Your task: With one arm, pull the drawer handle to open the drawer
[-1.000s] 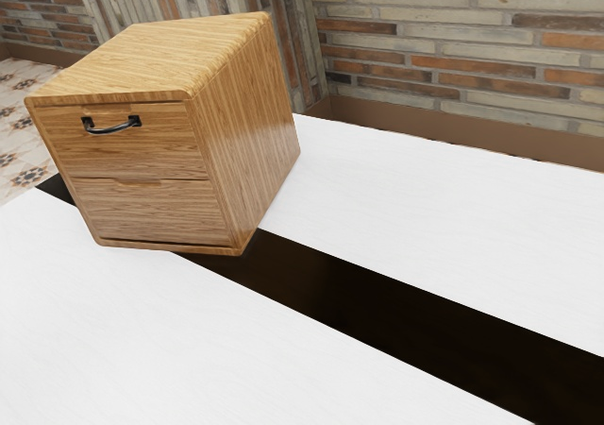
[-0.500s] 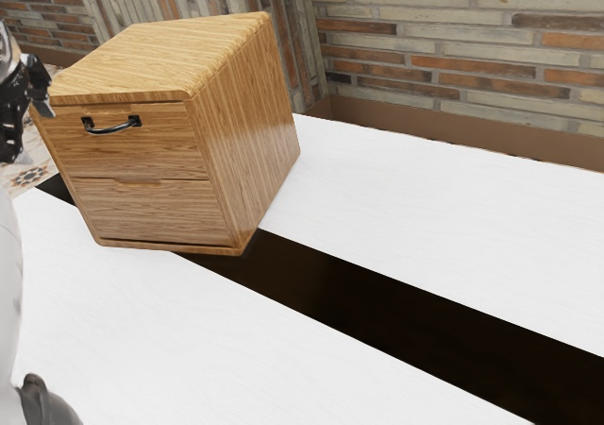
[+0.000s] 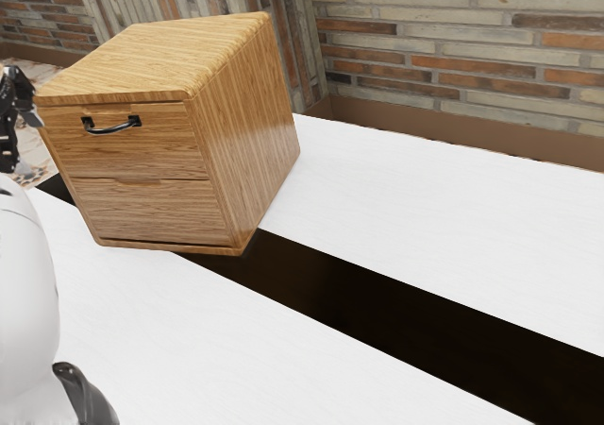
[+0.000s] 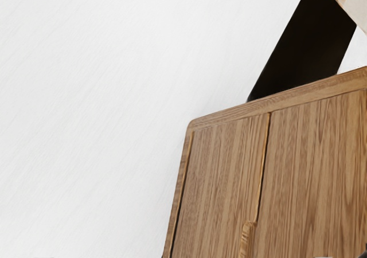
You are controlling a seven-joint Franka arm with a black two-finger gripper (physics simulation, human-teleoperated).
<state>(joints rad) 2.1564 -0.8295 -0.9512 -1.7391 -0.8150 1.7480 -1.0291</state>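
Observation:
A wooden cabinet (image 3: 189,113) with two drawers stands tilted on the white table, at the exterior view's left. The top drawer (image 3: 132,146) is closed and carries a black bar handle (image 3: 111,125). The lower drawer (image 3: 151,210) is also closed. My black gripper (image 3: 21,104) hangs at the exterior view's left edge, just left of the top drawer front and apart from the handle. The wrist view looks down on the cabinet's front (image 4: 287,183), with the seam between the two drawers running across it.
The white table (image 3: 425,208) is split by a dark gap (image 3: 406,321) running under the cabinet toward the lower right. My white arm (image 3: 24,302) rises at the lower left. A brick wall (image 3: 472,38) stands behind.
My arm has come into view from the left. Since half a second ago the gripper has shifted slightly left and down, and the arm's white body fills more of the lower left. The cabinet is unmoved.

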